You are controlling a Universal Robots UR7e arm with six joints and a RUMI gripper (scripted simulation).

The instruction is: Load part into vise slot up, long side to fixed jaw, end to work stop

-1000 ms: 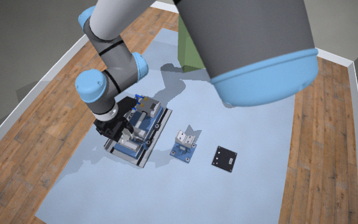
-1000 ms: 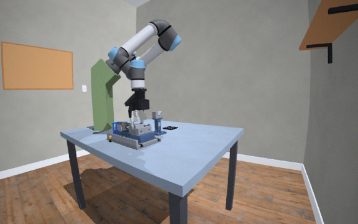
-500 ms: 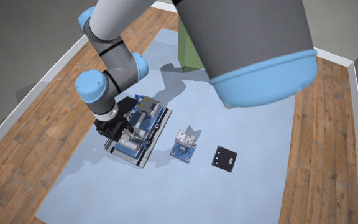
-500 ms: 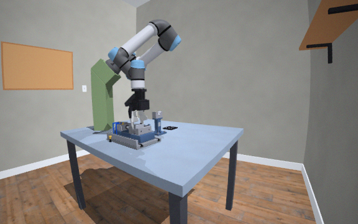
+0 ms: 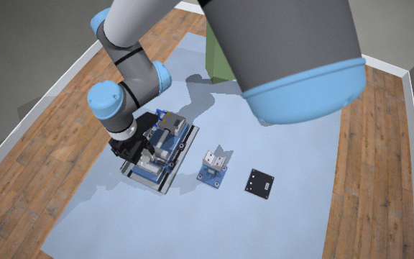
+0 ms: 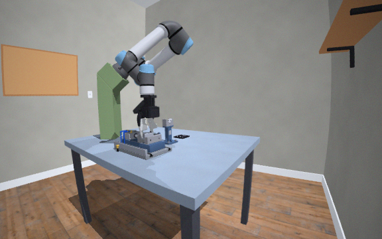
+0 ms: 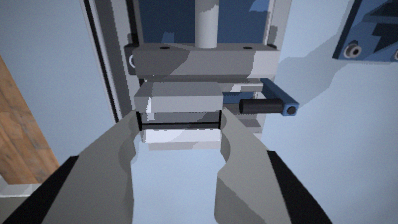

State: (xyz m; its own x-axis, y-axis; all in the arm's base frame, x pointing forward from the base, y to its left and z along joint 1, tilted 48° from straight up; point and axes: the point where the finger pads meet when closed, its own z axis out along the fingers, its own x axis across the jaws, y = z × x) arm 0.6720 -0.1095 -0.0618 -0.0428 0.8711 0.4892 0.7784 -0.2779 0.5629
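Note:
My gripper point(image 5: 149, 157) point(image 6: 148, 131) point(image 7: 181, 109) is shut on the part point(image 7: 179, 104), one finger at each end, over the vise. The part is a grey block with its long side across the wrist view; its dark milled slot shows towards the wrist camera. The moving jaw point(image 5: 162, 154) point(image 7: 207, 64), on the cylinder's rod, is behind the part and apart from it. The fixed jaw point(image 5: 149, 169) point(image 6: 152, 139) is on the other side. The black work stop point(image 7: 260, 106) is right of the part with a visible gap. Contact with the bars or fixed jaw cannot be made out.
The V-block point(image 5: 214, 162) point(image 6: 168, 122) stands on its blue base beside the vise. The black infeed plate point(image 5: 259, 183) point(image 6: 182, 136) lies beyond it with no part on it. The stop's blue arm point(image 7: 281, 95) rises at the vise's side. The air cylinder point(image 5: 172, 123) is at the vise's back.

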